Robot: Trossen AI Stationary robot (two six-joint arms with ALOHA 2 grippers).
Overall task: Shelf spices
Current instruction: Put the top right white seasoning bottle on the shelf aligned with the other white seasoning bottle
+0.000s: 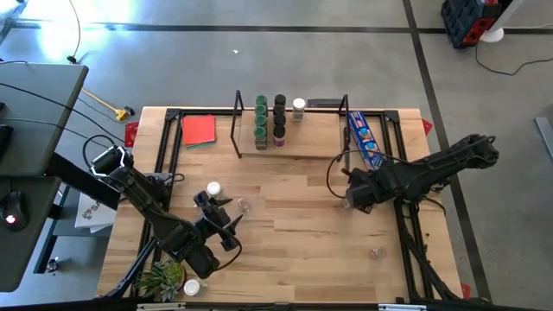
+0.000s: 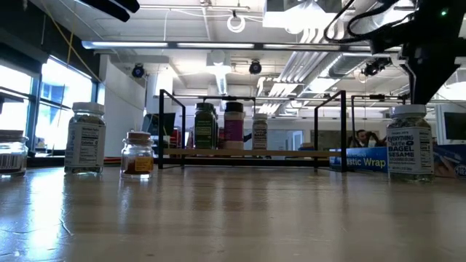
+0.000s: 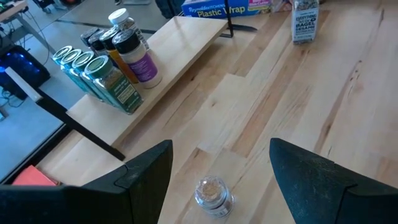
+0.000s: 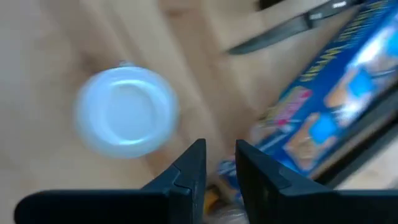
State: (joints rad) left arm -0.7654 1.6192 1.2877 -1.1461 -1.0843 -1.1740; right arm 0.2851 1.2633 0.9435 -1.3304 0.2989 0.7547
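Right gripper [image 1: 347,200]: at centre right of the high view, fingers nearly together with nothing seen between them, hovering above a white-lidded jar [image 4: 127,112] that stood free beside the blue packet [image 1: 365,140].
Left gripper [image 3: 221,165]: at lower left of the high view, fingers spread wide and empty, a small clear jar [image 3: 213,194] on the table between them.
Shelf [image 1: 294,138]: top centre, already holding green-, black- and white-lidded jars.
Handling: the jars looked rigid, light and smooth, likely slippery; a grip across the body just under the lid seemed safest.
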